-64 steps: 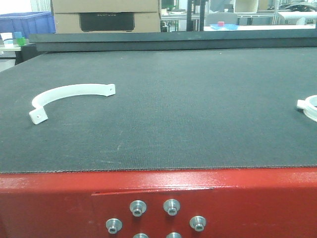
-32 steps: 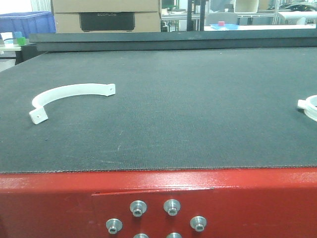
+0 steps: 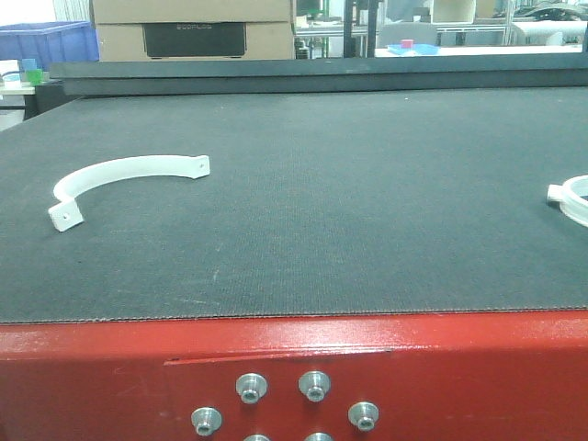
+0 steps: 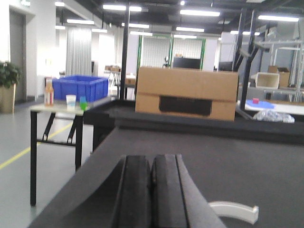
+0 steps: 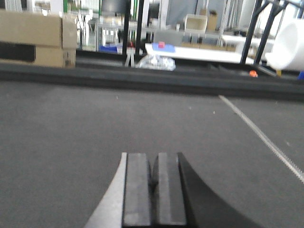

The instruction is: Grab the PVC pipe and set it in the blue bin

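A white curved PVC pipe piece (image 3: pixel 119 175) lies flat on the black mat at the left. A second white piece (image 3: pixel 574 197) pokes in at the mat's right edge. The blue bin (image 3: pixel 46 41) stands beyond the table's far left corner, on a small side table (image 4: pixel 52 107). In the left wrist view the blue bin (image 4: pixel 80 88) is far ahead to the left, and one end of a white curved piece (image 4: pixel 235 210) shows low right of my left gripper (image 4: pixel 152 161). That gripper is shut and empty. My right gripper (image 5: pixel 154 159) is also shut and empty over bare mat. Neither gripper shows in the front view.
A cardboard box (image 3: pixel 193 28) sits past the table's far edge. The table's red front panel (image 3: pixel 294 367) carries several bolts. Cups and a bottle (image 4: pixel 48 92) stand beside the bin. A white stripe (image 5: pixel 261 137) crosses the mat at right, and a large white roll (image 5: pixel 289 45) sits beyond.
The whole front view has shifted slightly to the left. The white pieces have not moved on the mat.
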